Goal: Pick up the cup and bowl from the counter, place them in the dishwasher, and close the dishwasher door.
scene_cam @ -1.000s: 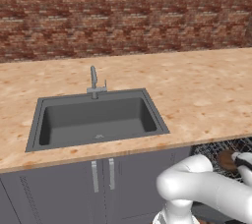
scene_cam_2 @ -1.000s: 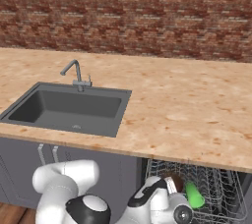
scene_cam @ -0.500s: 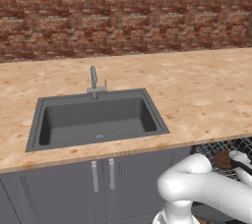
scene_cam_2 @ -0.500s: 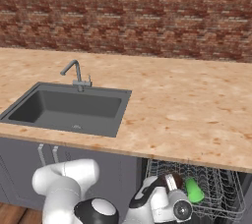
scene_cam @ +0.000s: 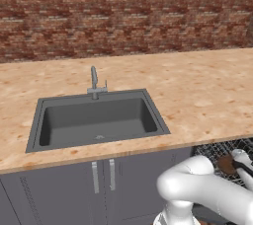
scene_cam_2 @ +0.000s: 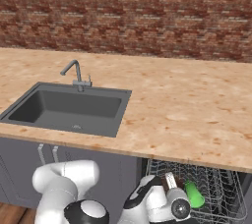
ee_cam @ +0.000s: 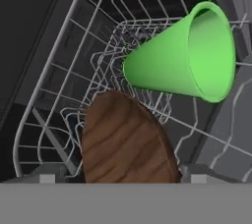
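The dark brown bowl rests tilted in the grey wire rack of the dishwasher. The bright green cup lies on its side just beyond it. My gripper is open, its fingertips standing wide on either side of the bowl without touching it. From the right base view the gripper reaches down into the rack beside the cup. The left base view catches the bowl next to a finger. The counter holds neither of them. I cannot make out the dishwasher door.
A dark grey sink with a faucet is set into the counter. A grey two-door cabinet stands under it, left of the dishwasher. A brick wall runs behind.
The jaws have spread apart and let go of the bowl, which now lies in the rack. The hand has barely moved.
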